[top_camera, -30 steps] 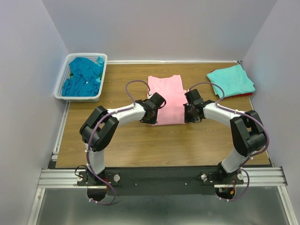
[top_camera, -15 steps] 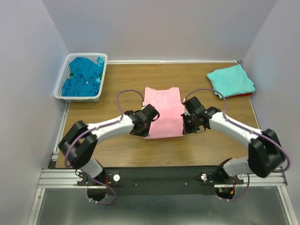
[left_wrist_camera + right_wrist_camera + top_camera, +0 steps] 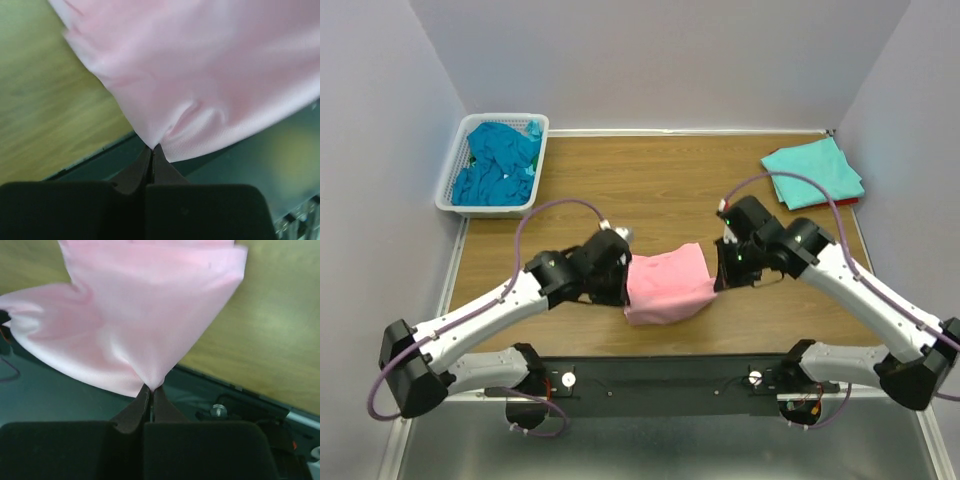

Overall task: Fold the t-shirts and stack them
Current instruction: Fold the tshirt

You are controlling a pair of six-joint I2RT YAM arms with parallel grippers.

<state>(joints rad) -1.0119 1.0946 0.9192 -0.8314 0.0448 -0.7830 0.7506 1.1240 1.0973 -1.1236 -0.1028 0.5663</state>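
Observation:
A light pink t-shirt hangs lifted between my two grippers above the table's near edge. My left gripper is shut on its left corner, and the pinched pink t-shirt fills the left wrist view above the gripper. My right gripper is shut on the right corner; the pink t-shirt drapes from the gripper in the right wrist view. A folded light aqua t-shirt lies at the back right on top of a red t-shirt. Teal-blue t-shirts are heaped in the basket.
A white lattice basket stands at the back left of the wooden table. Grey walls close in the back and both sides. The black mounting rail runs along the near edge, under the hanging shirt.
Both grippers closed on the pink t-shirt's near corners, lifted it off the table and pulled it toward the near edge. Both arms rose and drew back.

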